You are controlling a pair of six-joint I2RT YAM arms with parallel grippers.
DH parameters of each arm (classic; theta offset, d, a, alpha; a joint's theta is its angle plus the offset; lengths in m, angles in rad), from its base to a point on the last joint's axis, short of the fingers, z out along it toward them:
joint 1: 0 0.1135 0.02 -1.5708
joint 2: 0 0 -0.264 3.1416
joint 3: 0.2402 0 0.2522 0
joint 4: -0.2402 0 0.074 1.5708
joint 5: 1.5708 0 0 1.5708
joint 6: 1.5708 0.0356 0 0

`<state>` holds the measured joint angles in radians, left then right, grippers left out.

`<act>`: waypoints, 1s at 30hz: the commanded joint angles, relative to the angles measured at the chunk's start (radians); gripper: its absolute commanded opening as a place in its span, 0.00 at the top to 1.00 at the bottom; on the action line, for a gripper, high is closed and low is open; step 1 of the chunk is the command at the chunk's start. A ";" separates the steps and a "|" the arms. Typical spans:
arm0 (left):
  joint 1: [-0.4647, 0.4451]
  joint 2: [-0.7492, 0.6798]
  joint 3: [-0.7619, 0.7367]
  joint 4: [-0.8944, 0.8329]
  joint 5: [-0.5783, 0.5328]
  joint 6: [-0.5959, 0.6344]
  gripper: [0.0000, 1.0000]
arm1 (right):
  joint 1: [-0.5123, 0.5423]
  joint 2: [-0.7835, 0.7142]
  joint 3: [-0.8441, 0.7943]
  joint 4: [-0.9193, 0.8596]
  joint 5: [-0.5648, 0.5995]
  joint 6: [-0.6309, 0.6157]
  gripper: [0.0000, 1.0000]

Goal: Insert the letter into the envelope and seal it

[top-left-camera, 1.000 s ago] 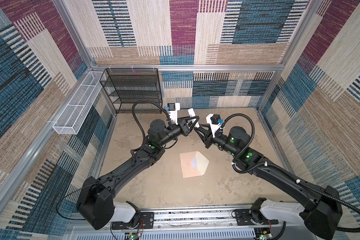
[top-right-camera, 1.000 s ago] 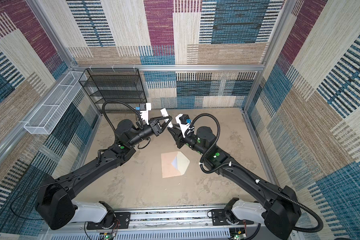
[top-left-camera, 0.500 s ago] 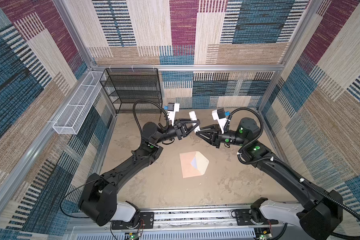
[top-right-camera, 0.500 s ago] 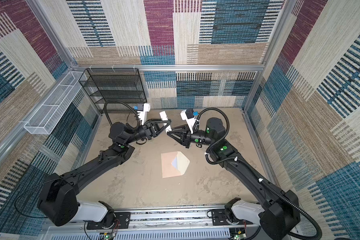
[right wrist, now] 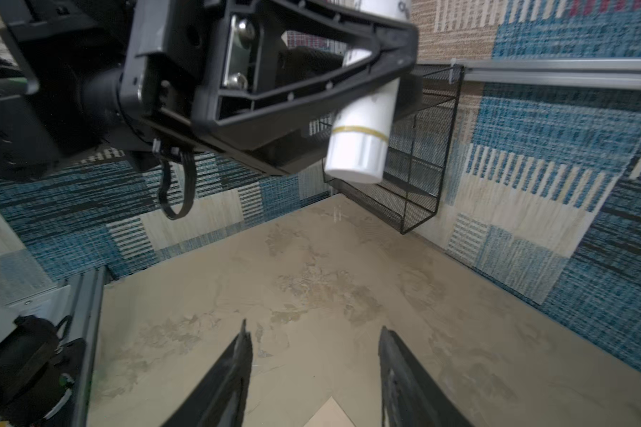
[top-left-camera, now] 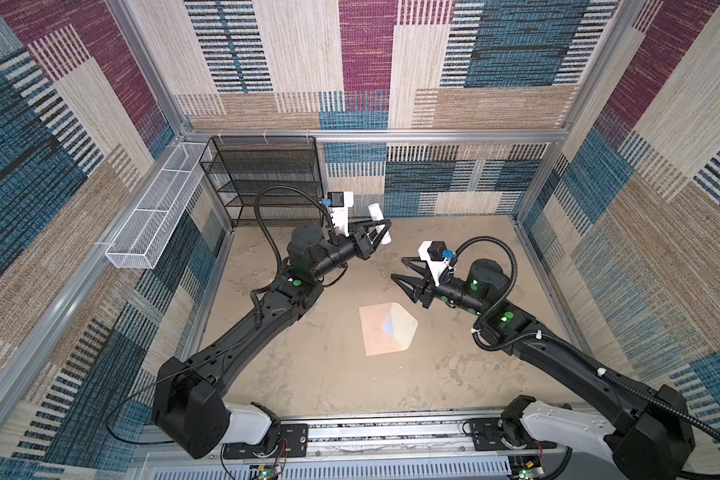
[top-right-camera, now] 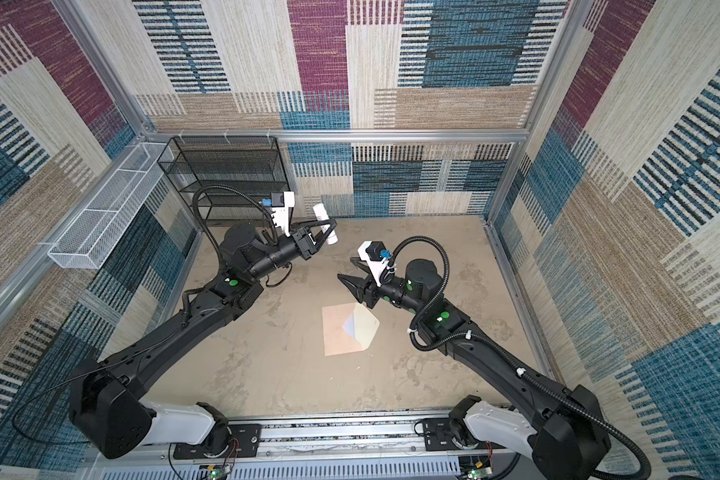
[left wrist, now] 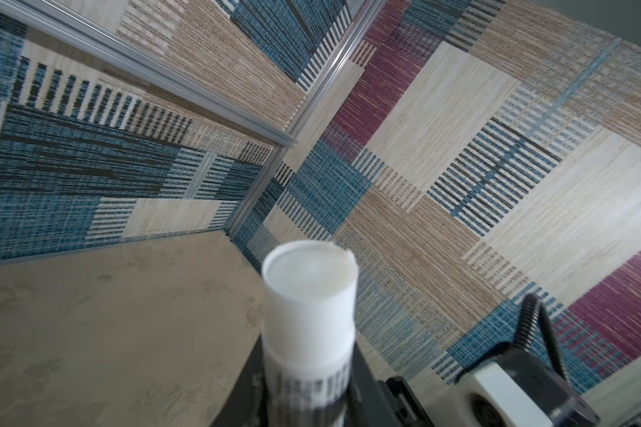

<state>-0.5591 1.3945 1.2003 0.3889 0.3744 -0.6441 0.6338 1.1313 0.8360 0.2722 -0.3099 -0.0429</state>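
Left gripper [top-left-camera: 382,228] aloft, pinching a white tube [top-left-camera: 378,215], right gripper [top-left-camera: 398,269] spread wide and empty, peach envelope [top-left-camera: 376,338] flat on the table [top-left-camera: 329,374] between the arms, flap open

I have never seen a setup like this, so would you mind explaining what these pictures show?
These are two black robot arms, each ending in a two-fingered gripper, inside a booth with patterned walls. Two pictures look down from side-by-side overhead cameras; the other two come from a camera on each wrist. On the table lies a peach envelope, flap open; a bluish patch at its mouth may be the letter. The left gripper is shut on a white tube, which its wrist camera shows close up. The right gripper is open and empty. A black rack stands at the back.
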 commanded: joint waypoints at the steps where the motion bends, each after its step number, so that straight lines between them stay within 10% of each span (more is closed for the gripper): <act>1: -0.019 0.014 0.029 -0.064 -0.144 0.058 1.00 | 0.037 0.035 0.010 0.153 0.242 -0.037 0.46; 30: -0.103 0.058 0.053 -0.057 -0.238 0.044 1.00 | 0.093 0.188 0.119 0.208 0.400 -0.054 0.66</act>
<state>-0.6590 1.4521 1.2491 0.3092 0.1379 -0.6140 0.7254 1.3167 0.9466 0.4580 0.0818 -0.0944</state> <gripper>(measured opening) 0.271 0.340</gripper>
